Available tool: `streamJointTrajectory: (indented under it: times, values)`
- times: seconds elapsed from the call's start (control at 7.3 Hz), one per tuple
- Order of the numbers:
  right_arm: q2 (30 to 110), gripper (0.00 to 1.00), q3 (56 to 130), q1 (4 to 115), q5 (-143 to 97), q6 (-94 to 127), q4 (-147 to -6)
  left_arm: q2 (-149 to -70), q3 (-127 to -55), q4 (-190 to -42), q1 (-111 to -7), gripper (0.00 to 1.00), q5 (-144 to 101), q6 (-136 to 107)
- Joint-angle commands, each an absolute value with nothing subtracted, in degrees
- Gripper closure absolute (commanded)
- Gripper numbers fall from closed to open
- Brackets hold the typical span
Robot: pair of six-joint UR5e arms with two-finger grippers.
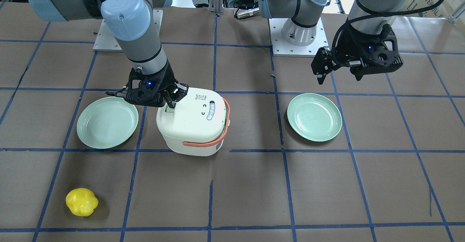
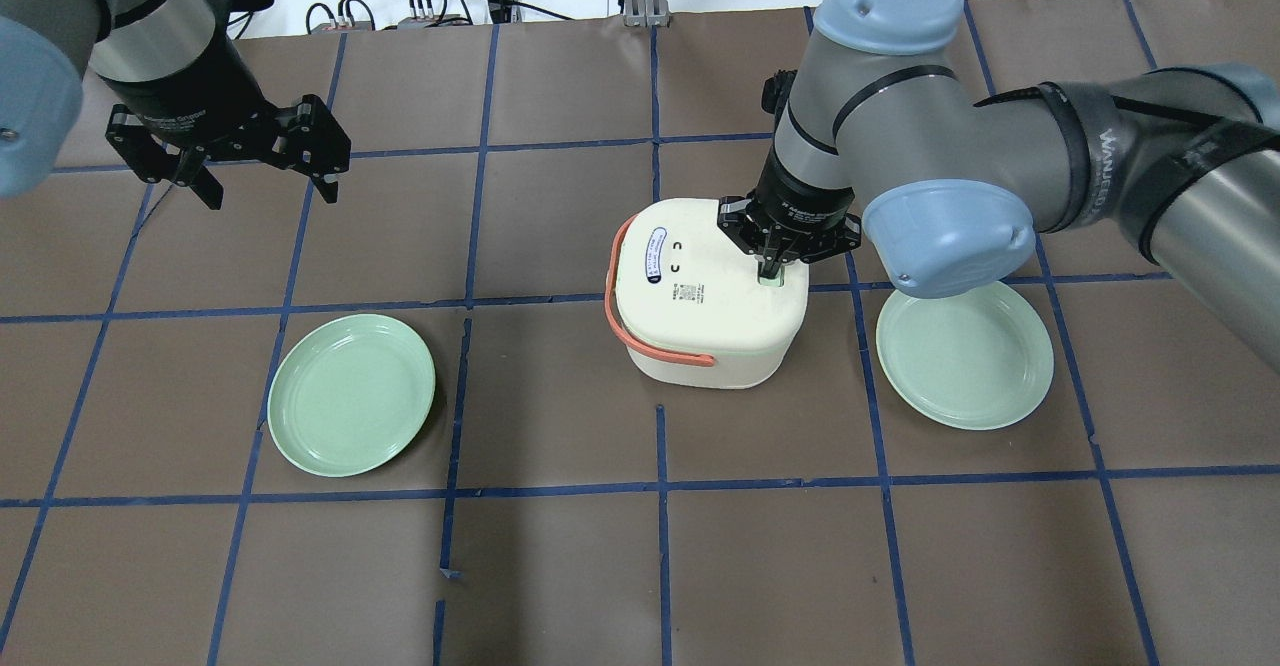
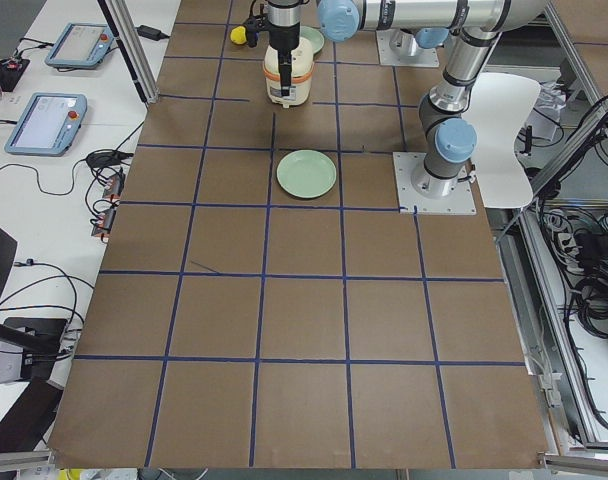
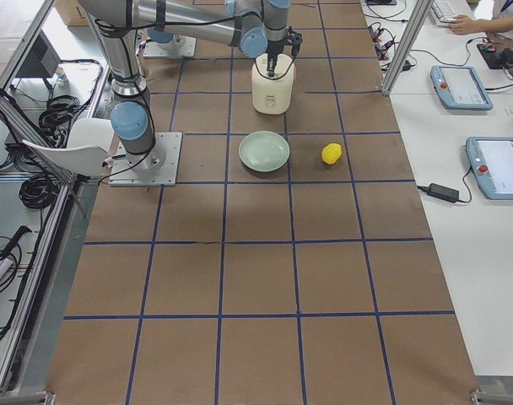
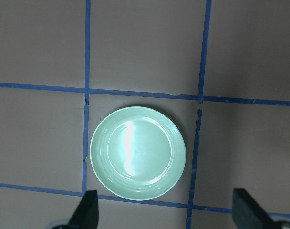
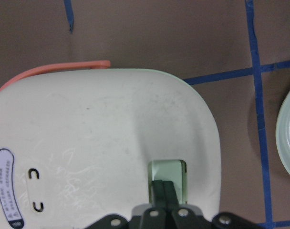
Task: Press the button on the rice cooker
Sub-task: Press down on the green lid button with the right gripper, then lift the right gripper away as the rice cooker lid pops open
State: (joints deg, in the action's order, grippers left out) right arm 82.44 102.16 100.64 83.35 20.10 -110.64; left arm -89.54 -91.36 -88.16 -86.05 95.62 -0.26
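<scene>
Right jaws pinched together, empty, on cooker [image 6: 102,133] button [image 6: 168,169]; press looks underway, release to come; left jaws spread, empty.

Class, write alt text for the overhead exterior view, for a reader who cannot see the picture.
The right gripper, fingers shut, points down onto the pale green button atop a white rice cooker with an orange handle, mid-table. The left gripper hangs open at far left; one green plate lies left of the cooker, another green plate right of it.
</scene>
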Motion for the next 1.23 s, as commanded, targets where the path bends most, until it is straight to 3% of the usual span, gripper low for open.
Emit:
streamJointTrajectory:
  times: [0.0, 0.27, 0.68, 0.96, 1.1]
  values:
    - [83.1, 0.86, 101.5, 100.6, 83.0, 20.2, -110.6, -89.6, -91.4, -88.2, -86.0, 0.00, 95.6, -0.3]
    - [84.7, 0.73, 98.3, 100.5, 83.1, 20.1, -108.2, -89.6, -91.3, -88.2, -86.0, 0.00, 95.6, -0.3]
    - [83.3, 0.63, 85.9, 96.6, 84.0, 17.2, -93.3, -89.6, -91.3, -88.2, -86.0, 0.00, 95.6, -0.3]
    - [84.3, 0.59, 85.0, 90.5, 84.0, 8.5, -90.1, -89.6, -91.3, -88.2, -86.0, 0.00, 95.6, -0.3]
    - [84.8, 0.45, 84.8, 89.2, 84.5, 6.1, -89.2, -89.6, -91.4, -88.2, -86.0, 0.00, 95.6, -0.3]
